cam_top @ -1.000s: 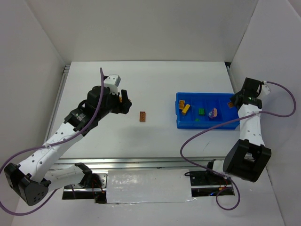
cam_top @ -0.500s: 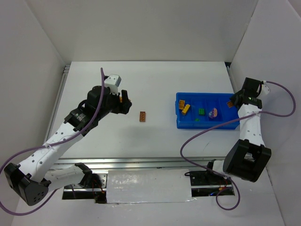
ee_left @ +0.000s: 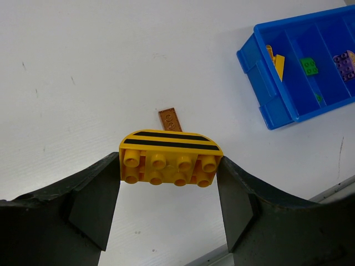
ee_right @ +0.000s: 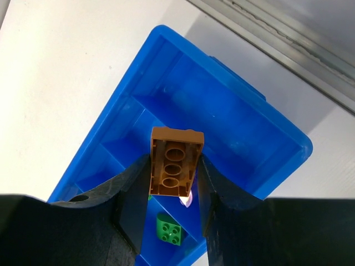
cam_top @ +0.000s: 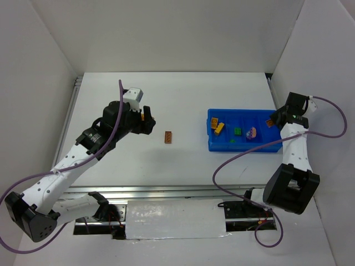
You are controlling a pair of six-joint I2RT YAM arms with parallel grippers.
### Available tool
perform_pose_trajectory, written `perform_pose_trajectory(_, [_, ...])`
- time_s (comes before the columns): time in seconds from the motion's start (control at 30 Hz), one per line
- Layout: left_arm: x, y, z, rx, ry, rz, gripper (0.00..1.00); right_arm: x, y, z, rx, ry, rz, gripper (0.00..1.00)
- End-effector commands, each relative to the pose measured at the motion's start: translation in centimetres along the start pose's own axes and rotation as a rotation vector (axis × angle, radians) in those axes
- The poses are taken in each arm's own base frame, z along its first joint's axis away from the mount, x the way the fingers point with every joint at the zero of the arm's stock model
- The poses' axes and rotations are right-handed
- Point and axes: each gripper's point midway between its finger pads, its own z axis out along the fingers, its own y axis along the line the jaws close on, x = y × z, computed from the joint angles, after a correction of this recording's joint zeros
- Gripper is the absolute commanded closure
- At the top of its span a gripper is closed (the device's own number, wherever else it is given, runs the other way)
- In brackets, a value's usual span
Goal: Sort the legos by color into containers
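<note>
My left gripper (cam_top: 147, 119) (ee_left: 169, 166) hangs above the table's left half, shut on a yellow lego (ee_left: 171, 145) with black stripes. A flat brown lego (cam_top: 168, 137) (ee_left: 170, 118) lies on the table just to its right. The blue tray of containers (cam_top: 244, 147) (ee_left: 260, 94) (ee_right: 166, 44) holds yellow legos (cam_top: 217, 125) at its left end, then a green one (cam_top: 237, 132) (ee_right: 169, 228) and a purple one (cam_top: 251, 132). My right gripper (cam_top: 272, 121) (ee_right: 173, 173) hovers over the tray's right end, shut on a brown lego (ee_right: 175, 160).
White walls close in the table on three sides. A metal rail (cam_top: 166, 191) runs along the near edge. The right arm's purple cable (cam_top: 244, 156) loops over the table in front of the tray.
</note>
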Motion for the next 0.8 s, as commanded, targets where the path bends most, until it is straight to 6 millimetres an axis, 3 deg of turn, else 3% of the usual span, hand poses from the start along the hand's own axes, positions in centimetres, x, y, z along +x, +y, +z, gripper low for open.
perform_pose_trajectory(0.0, [-1.2,-0.5,-0.3,0.027,-0.042,0.009,1.0,-1.2,0.7,-0.4,-0.039,-0.043,0.015,1.0])
perform_pose_trajectory(0.23, [-1.5,-0.4,-0.8,0.027,-0.059,0.011,1.0,-0.7,0.7,0.4,-0.03,-0.018,-0.002,1.0])
perform_pose_trajectory(0.6, [-1.5,-0.7,-1.0,0.038,-0.053,0.006,1.0,2.4,-1.0,4.9,0.065,0.12,-0.088,1.0])
perform_pose_trajectory(0.77, [-1.7,-0.8,-1.2,0.047,-0.061,0.008,1.0,2.7,-0.3,6.0,0.044,0.168,-0.142,1.0])
